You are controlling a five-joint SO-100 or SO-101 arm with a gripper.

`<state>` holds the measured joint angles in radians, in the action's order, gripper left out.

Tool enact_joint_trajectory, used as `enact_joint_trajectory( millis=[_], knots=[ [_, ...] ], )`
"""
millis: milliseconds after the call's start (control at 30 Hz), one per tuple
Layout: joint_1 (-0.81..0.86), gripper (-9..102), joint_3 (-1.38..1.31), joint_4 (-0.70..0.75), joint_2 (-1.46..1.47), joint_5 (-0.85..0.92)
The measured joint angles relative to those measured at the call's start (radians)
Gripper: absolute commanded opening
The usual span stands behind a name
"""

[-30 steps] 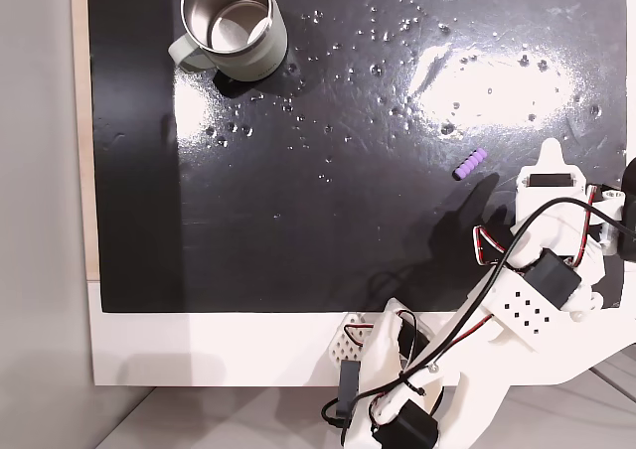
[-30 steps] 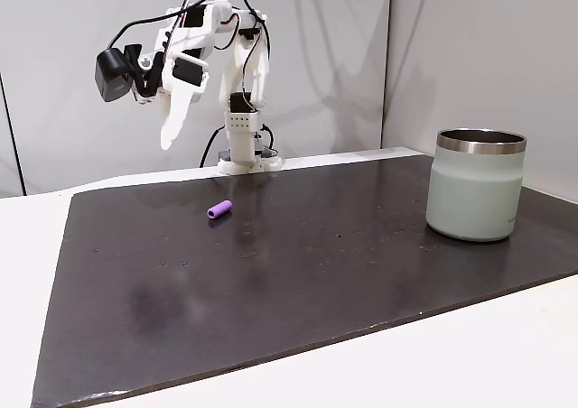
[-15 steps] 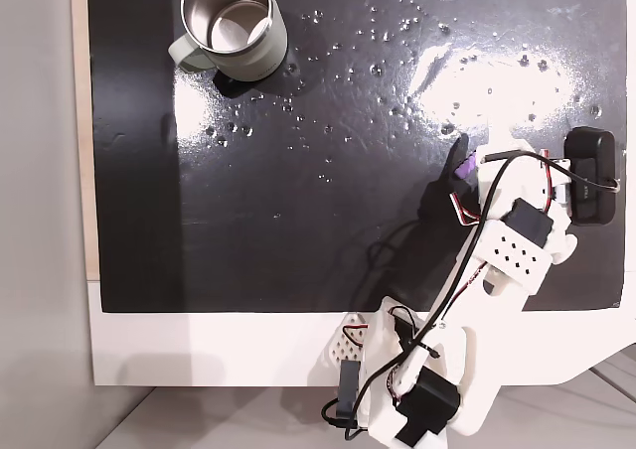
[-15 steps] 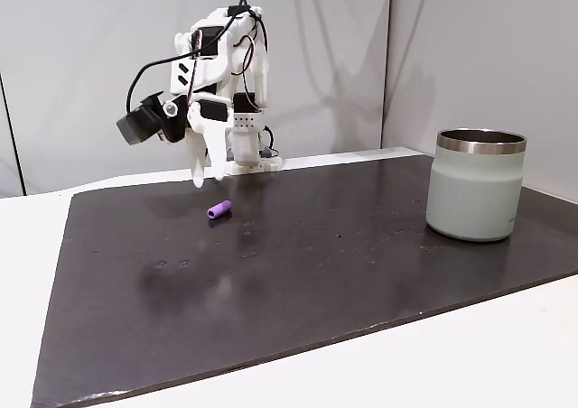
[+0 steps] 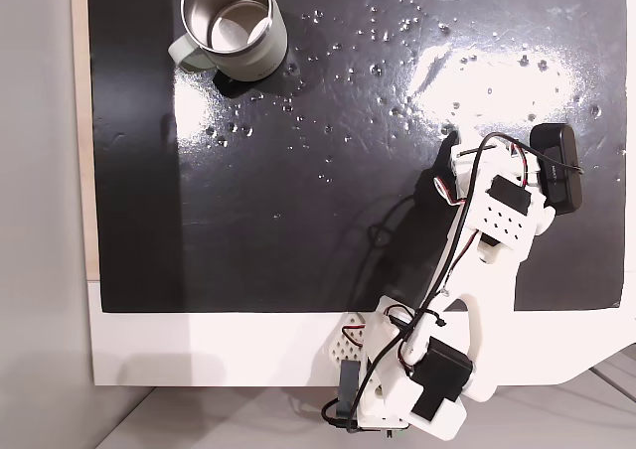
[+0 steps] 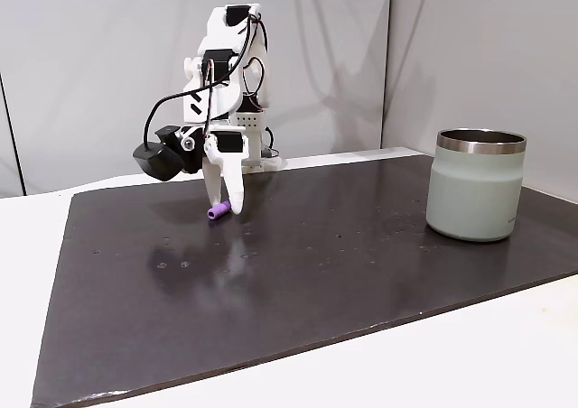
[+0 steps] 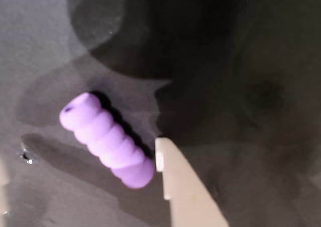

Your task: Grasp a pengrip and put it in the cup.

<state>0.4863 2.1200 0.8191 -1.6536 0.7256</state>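
The purple ribbed pengrip lies flat on the black mat, and in the side fixed view the pengrip rests at the left rear of the mat. My gripper is lowered onto it and open. One white finger stands just right of the pengrip's near end, and a pale sliver at the wrist view's left edge may be the other finger. From above, the gripper covers the pengrip. The grey-green cup with its steel inside stands upright far away at the mat's top-left corner; from the side the cup is at the right.
The glossy black mat lies on a white table, and its middle is bare. My arm's base sits off the mat at the bottom edge of the overhead fixed view, with loose cables alongside. A grey wall stands behind the table.
The arm swung out from a raised, pulled-back pose and came down over the pengrip. The pengrip and the cup have not moved.
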Motion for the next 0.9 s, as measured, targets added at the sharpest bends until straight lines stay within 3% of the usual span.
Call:
enact_joint_trajectory(
  millis=[600, 900],
  knots=[
    [-0.011, 0, -0.017, 0.002, 0.083, 0.026],
    [-0.012, 0, -0.072, 0.064, 0.083, 0.029]
  ],
)
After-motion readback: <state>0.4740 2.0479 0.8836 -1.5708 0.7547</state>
